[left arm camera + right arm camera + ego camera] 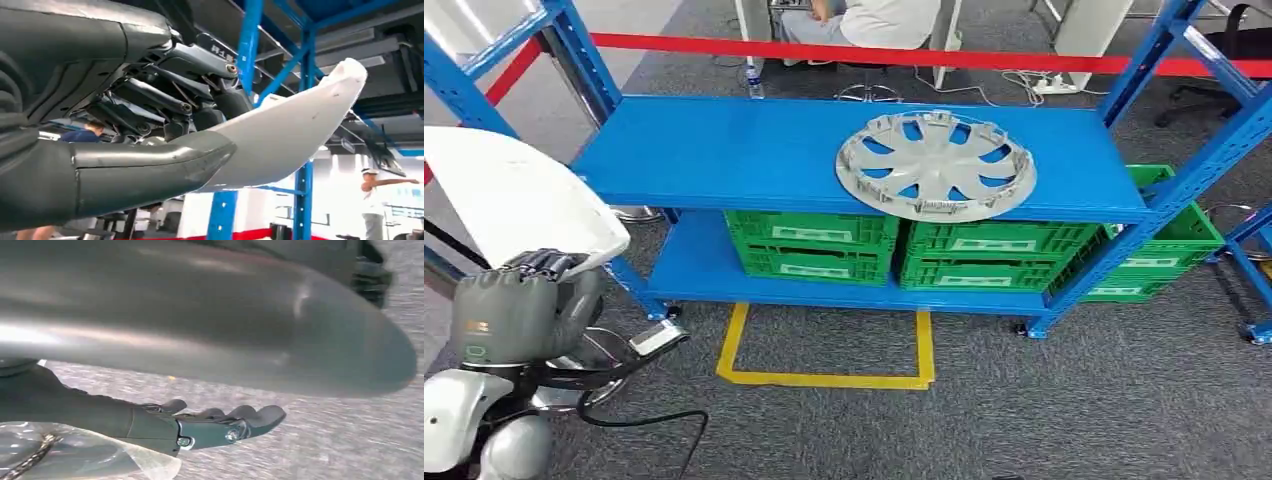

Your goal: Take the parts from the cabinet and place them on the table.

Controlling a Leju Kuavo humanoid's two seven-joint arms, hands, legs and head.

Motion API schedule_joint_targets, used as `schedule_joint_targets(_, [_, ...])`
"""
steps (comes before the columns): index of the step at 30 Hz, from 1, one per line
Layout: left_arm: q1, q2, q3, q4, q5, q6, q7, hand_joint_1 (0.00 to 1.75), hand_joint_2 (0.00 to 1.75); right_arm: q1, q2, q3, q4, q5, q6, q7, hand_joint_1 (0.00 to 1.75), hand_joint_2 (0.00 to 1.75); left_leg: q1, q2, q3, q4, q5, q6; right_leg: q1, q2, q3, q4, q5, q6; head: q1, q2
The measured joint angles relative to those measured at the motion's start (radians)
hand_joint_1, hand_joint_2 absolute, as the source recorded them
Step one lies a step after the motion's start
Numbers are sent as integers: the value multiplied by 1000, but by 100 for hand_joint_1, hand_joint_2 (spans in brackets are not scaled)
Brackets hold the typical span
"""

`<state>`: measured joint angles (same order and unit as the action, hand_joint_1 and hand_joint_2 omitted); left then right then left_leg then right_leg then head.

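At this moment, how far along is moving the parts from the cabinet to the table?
Done: nothing confirmable; no table with placed parts is in view. In hand: the left hand grips a white curved part, clamped between thumb and fingers in the left wrist view. Left: a grey wheel cover lies on the blue shelf. The right hand hangs open, holding nothing.

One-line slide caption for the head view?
Left hand grips a white part beside the blue rack, where a silver hubcap lies above green crates.

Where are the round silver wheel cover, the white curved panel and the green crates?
Round silver plastic wheel cover (935, 164), head view: its centre hub.
White curved plastic panel (519, 200), head view: its broad top face.
Green plastic crates (812, 244), head view: left crate's front wall.
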<state>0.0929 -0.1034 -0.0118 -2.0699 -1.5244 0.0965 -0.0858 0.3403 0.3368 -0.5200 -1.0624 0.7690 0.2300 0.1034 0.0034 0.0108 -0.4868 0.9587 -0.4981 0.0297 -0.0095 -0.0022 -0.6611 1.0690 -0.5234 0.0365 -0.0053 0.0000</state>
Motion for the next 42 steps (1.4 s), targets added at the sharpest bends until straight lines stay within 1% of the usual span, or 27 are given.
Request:
schedule_joint_targets(2, [-1,0,1,0,5,0,-3,175,175,0,0,0,-3,-8,-6,2,0,0,-4,1,-34,2,27,3,0,0,-33,155,-104,6,0,0])
schedule_joint_targets(3, [-1,0,2,1,6,-1,-5,175,175,0,0,0,-5,-12,-7,3,0,0,-7,1,-53,3,42,4,0,0,-40,219,-120,7,0,0])
schedule_joint_targets(4, [-2,0,2,2,7,-2,-5,175,175,0,0,0,-6,-16,-9,6,0,0,-10,2,-71,3,55,3,0,0,-30,243,-101,5,0,0])
schedule_joint_targets(6, [-5,0,2,3,10,-3,-6,175,175,3,0,1,-12,-23,-12,10,0,0,-16,2,-104,5,80,2,1,0,46,177,-22,-5,0,0])
schedule_joint_targets(7, [-7,0,2,3,11,-3,-6,175,175,3,0,2,-15,-24,-13,11,0,0,-19,2,-119,6,92,0,4,0,112,93,2,-15,0,0])
schedule_joint_targets(9, [-10,0,3,3,12,-2,-6,175,175,2,0,4,-25,-24,-13,11,0,0,-25,1,-132,11,111,-6,17,-2,270,-110,-40,-29,2,0])
schedule_joint_targets(10, [-12,0,3,3,13,-3,-6,175,175,-1,0,6,-28,-25,-14,11,0,0,-25,4,-139,12,123,-11,14,-1,279,-159,-61,-30,-1,0])
schedule_joint_targets(13, [-16,2,2,4,13,-3,-6,175,175,9,0,8,-29,-25,-14,12,0,0,-20,3,-157,9,154,-27,17,-1,248,-149,-31,-46,1,0])
schedule_joint_targets(14, [-15,2,2,5,13,-3,-6,175,175,10,0,8,-30,-26,-14,14,0,0,-16,-2,-164,20,118,-36,15,-5,235,-149,-18,-56,0,0])
schedule_joint_targets(15, [-15,2,3,5,13,-3,-6,175,175,12,0,8,-30,-28,-15,17,0,0,-13,-3,-174,61,48,-43,14,-6,222,-148,-7,-65,-3,0])
schedule_joint_targets(17, [-16,2,3,6,16,-3,-6,175,175,14,0,11,-33,-34,-19,25,0,0,-5,-3,-200,210,-76,-54,15,-8,191,-144,18,-69,-5,0])
schedule_joint_targets(18, [-16,2,3,7,16,-3,-6,175,175,15,0,15,-34,-38,-21,29,0,0,-2,-3,-206,285,-106,-58,15,-8,172,-140,30,-68,-5,0])
schedule_joint_targets(19, [-16,2,3,7,17,-3,-6,175,175,16,0,18,-35,-40,-22,32,0,0,1,-3,-202,325,-95,-61,15,-8,160,-133,42,-67,-4,0])
schedule_joint_targets(21, [-16,2,3,8,21,-4,-6,175,175,20,0,24,-40,-43,-23,40,0,0,5,-3,-144,292,-19,-64,13,-9,114,-113,62,-61,-5,0])
schedule_joint_targets(22, [-16,2,3,7,24,-4,-6,175,175,23,0,28,-42,-44,-24,42,0,0,7,-3,-95,234,8,-63,13,-9,93,-102,68,-57,-5,0])
schedule_joint_targets(24, [-18,2,4,8,29,-4,-6,175,175,32,0,41,-53,-52,-26,49,0,0,4,-4,33,69,-19,-55,18,-7,65,-80,78,-48,-6,0])
schedule_joint_targets(25, [-18,3,5,7,34,-4,-6,175,175,36,0,52,-60,-61,-27,56,0,0,3,-5,55,18,-43,-45,18,-7,57,-73,86,-41,-2,0])
schedule_joint_targets(28, [-15,4,13,8,40,-3,-6,175,175,54,0,80,-83,-79,-31,69,0,0,3,-5,30,11,-34,-30,19,-9,34,-72,119,-23,-5,0])
schedule_joint_targets(29, [-15,4,14,8,42,-4,-6,175,175,59,0,83,-88,-79,-32,71,0,0,8,1,14,8,-20,-20,15,-5,23,-65,103,-19,-6,0])
schedule_joint_targets(32, [-11,5,20,8,49,-3,-7,175,175,75,0,101,-106,-85,-35,82,0,0,5,2,-32,9,18,-4,10,-1,-28,105,-84,-4,2,0])
schedule_joint_targets(33, [-11,5,24,8,49,-3,-7,175,175,76,0,107,-110,-87,-35,83,0,0,3,3,-49,9,32,-4,9,-2,-39,180,-117,-1,1,0])
schedule_joint_targets(34, [-10,5,25,8,50,-3,-7,175,175,77,0,110,-114,-88,-35,86,0,0,3,4,-66,11,45,-4,8,-2,-39,228,-115,0,2,0])
schedule_joint_targets(36, [-8,6,28,8,53,-3,-8,175,175,81,0,118,-121,-90,-35,93,0,0,1,4,-100,14,71,-8,8,-2,10,217,-39,0,2,0])
schedule_joint_targets(37, [-8,7,30,8,53,-3,-8,175,175,82,0,119,-126,-91,-35,94,0,0,1,4,-117,15,83,-11,8,-1,62,158,0,-4,1,0])
schedule_joint_targets(38, [-7,8,31,8,56,-3,-8,175,175,82,0,122,-131,-92,-35,96,0,0,0,3,-130,17,95,-15,8,-1,138,61,5,-9,1,0])
schedule_joint_targets(40, [-6,8,34,8,58,-1,-8,175,175,82,0,128,-144,-93,-35,97,0,0,-7,3,-141,24,112,-24,10,0,279,-138,-50,-18,3,0])
schedule_joint_targets(42, [-7,9,35,8,59,0,-8,175,175,83,0,132,-146,-93,-35,97,0,0,-4,5,-149,19,138,-32,13,4,262,-138,-51,-25,2,0])
